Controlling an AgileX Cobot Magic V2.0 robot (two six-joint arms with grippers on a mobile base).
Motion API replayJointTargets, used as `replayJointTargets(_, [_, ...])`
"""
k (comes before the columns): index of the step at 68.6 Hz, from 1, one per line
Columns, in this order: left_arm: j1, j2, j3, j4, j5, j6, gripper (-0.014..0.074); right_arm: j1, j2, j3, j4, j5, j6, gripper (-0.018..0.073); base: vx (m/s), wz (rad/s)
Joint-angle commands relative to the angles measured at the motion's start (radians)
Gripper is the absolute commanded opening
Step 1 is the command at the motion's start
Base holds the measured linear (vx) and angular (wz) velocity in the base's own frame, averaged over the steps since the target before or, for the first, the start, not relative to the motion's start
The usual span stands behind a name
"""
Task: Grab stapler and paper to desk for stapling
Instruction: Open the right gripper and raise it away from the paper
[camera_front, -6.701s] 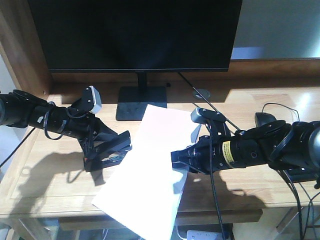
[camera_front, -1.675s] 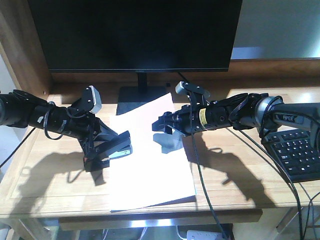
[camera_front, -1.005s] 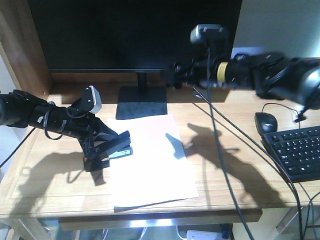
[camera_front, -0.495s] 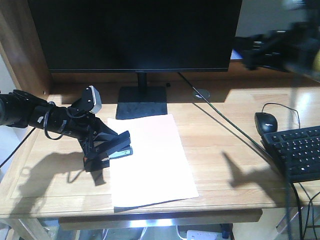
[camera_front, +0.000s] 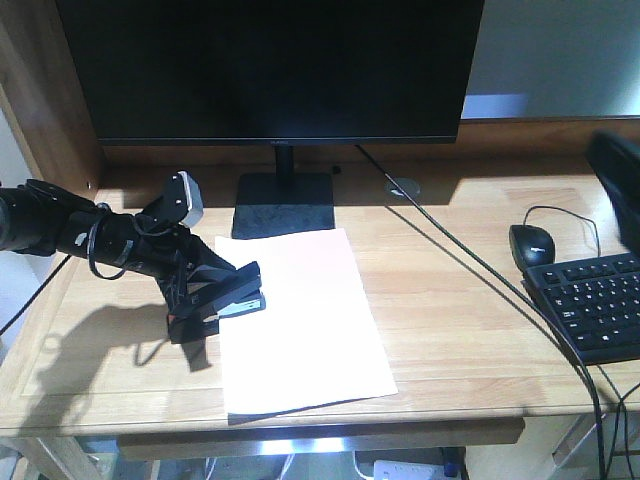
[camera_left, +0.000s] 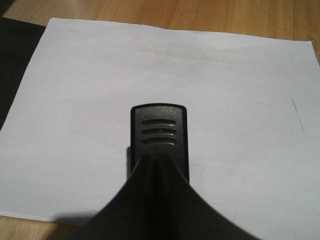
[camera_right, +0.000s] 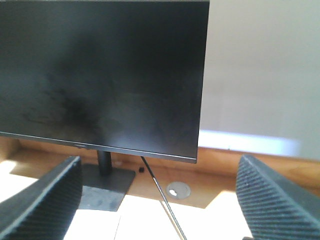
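Judging from how things lie, we are at the last step: both task things are on the desk (camera_front: 470, 300), and stapling is what remains. The paper (camera_front: 300, 320) lies flat in front of the monitor (camera_front: 270, 60), its near edge close to the desk's front rim. Our left gripper (camera_front: 205, 298) is closed on the stapler (camera_front: 243, 290) and holds it low at the sheet's left edge. In the left wrist view the stapler (camera_left: 159, 135) reaches out over the paper (camera_left: 225, 100), well in from that edge. We cannot tell whether the sheet sits inside the stapler's mouth or merely under it, nor whether the stapler touches the desk.

Our right gripper (camera_right: 157, 170) is spread wide with nothing in it, raised and facing the monitor (camera_right: 100, 75), well apart from the paper.

Next, we think, the left arm must get the paper's edge between the stapler's halves and then press down firmly. The loose sheet could slide as it does.
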Motion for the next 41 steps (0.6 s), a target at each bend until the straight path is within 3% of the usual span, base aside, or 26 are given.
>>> replayJointTargets(1, [-0.001,-0.057,-0.022,-0.057,0.027,-0.008,-0.0007,-0.007,-0.119,0.044,-0.025,0.025,-0.011,0.0584,0.0,0.0])
replayJointTargets(23, [-0.001,-0.057,-0.022,-0.057,0.027,-0.008,-0.0007,-0.007,-0.505,0.318,-0.024,0.014,-0.007,0.0584,0.0,0.0])
replayJointTargets(41, [-0.001,-0.057,-0.022,-0.057,0.027,-0.008,-0.0007,-0.007,-0.666,0.447,-0.023,0.015,-0.007,0.0584,0.0,0.0])
